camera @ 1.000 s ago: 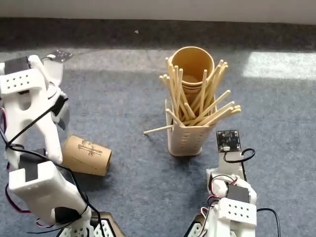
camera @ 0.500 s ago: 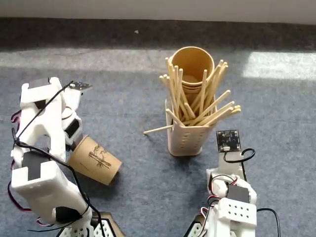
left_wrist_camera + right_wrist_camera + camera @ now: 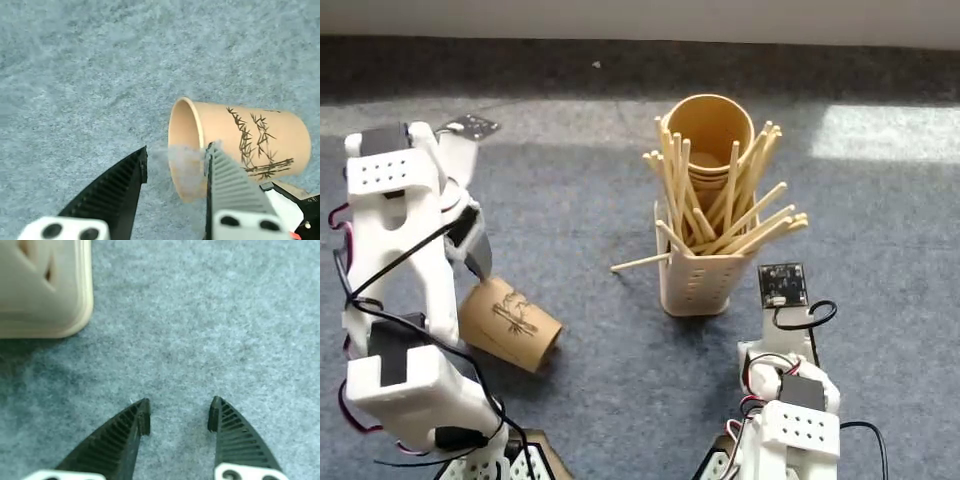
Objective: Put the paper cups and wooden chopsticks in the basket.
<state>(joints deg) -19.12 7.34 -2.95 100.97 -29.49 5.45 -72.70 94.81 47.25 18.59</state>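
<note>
- My left pincer [image 3: 176, 159]: open, jaws wide apart, pointing down at the grey carpet [image 3: 75, 60].
- One left finger [image 3: 225, 185] overlaps the rim of the loose paper cup [image 3: 240, 137]; the other is over bare carpet just beside the cup's mouth. Can't tell whether the finger touches the rim. Nothing gripped.
- Loose paper cup: lying on its side in the carpet's left half, toward the near edge.
- Cup's long axis runs diagonally. The mouth points toward the far-left, at my pincer. The base points toward the near-right. The bamboo print faces up.
- My right pincer [image 3: 179, 416]: open, nothing between the jaws, over bare carpet, near a rounded bottom corner of the basket [image 3: 45, 290].
- Basket: stands around the carpet's middle, well apart from the lying cup.
- Wooden chopsticks [image 3: 740, 220]: in the basket, on end, fanning up, many leaning right.
- Stray chopstick [image 3: 640, 264]: sticks out about level from the basket's left side, tip toward the left edge.
- Stacked cups [image 3: 710, 125]: nested at the basket's far side, mouths up.
</note>
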